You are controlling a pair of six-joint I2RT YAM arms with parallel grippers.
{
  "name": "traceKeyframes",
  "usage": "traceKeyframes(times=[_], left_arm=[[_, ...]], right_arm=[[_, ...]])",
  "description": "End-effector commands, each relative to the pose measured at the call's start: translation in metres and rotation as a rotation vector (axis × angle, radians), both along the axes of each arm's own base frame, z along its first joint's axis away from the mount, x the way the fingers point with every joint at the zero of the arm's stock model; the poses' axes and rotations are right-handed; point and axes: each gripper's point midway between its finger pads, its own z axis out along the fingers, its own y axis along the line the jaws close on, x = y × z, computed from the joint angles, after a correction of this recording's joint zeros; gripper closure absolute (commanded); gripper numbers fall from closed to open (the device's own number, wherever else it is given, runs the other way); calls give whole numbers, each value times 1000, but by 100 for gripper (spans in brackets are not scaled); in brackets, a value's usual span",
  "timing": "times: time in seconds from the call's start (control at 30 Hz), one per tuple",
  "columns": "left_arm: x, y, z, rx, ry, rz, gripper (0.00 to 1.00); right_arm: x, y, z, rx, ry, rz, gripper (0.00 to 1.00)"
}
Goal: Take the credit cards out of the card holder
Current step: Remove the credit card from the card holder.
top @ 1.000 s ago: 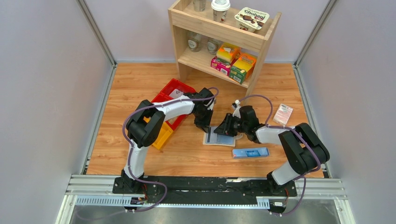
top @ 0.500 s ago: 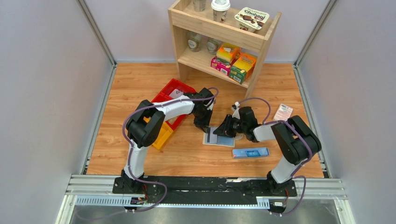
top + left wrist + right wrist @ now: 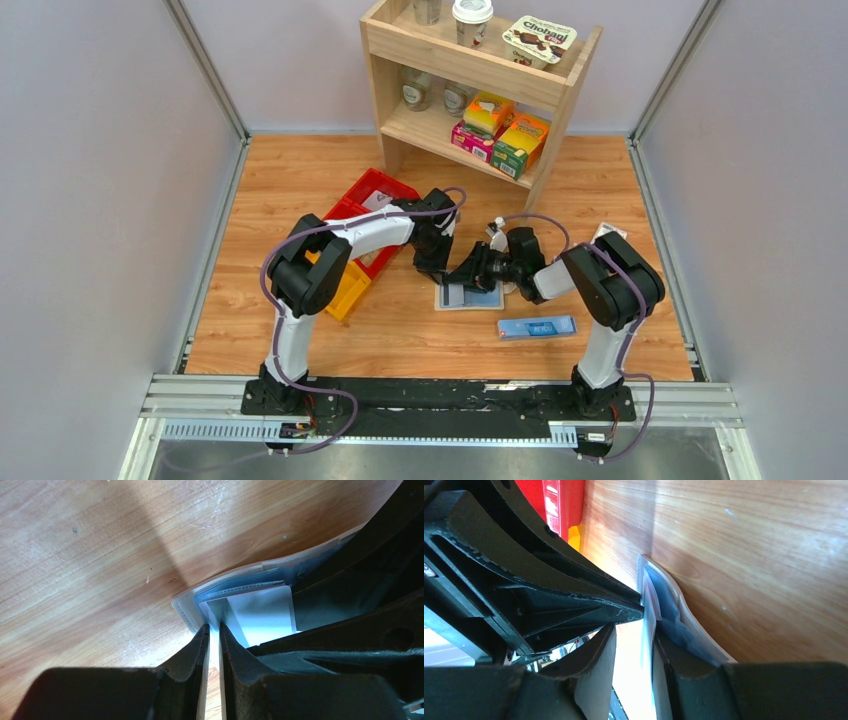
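The card holder lies open and flat near the middle of the bench, its pale blue lining facing up and its cream rim showing round the edge. Both arms reach in over it from either side and meet above its far edge. In the left wrist view the left hand sits at a rounded corner of the holder. Its jaws are drawn in to a narrow slit with a pale strip showing between them, but I cannot tell whether they actually pinch that strip. In the right wrist view the right hand comes at the same edge from the opposite side. Its jaws stand apart, astride a thin pale sheet that rises from the holder and lies close against one finger; the other finger is clear of it. The tip of the left hand points in right beside that sheet. A long blue box lies just right of the holder, toward the near edge of the bench. A red bin and a yellow bin sit left of centre, partly under the left arm. A wooden shelf loaded with packets and cups stands at the far edge.
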Motion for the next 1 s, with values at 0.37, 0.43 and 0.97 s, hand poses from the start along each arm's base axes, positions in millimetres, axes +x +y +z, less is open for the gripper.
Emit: traceKeyframes(times=[0.37,0.43,0.97], left_arm=[[-2,11,-26,75,-23,-2,82],[-2,11,-28,77,-20,-6,82],[-3,12,-31,89,-9,-11,83]], right_arm=[[-11,10,48,152,-136,131,67],[-12,6,50,155,-142,125,68],[-13,-20,47,192,-136,73,80]])
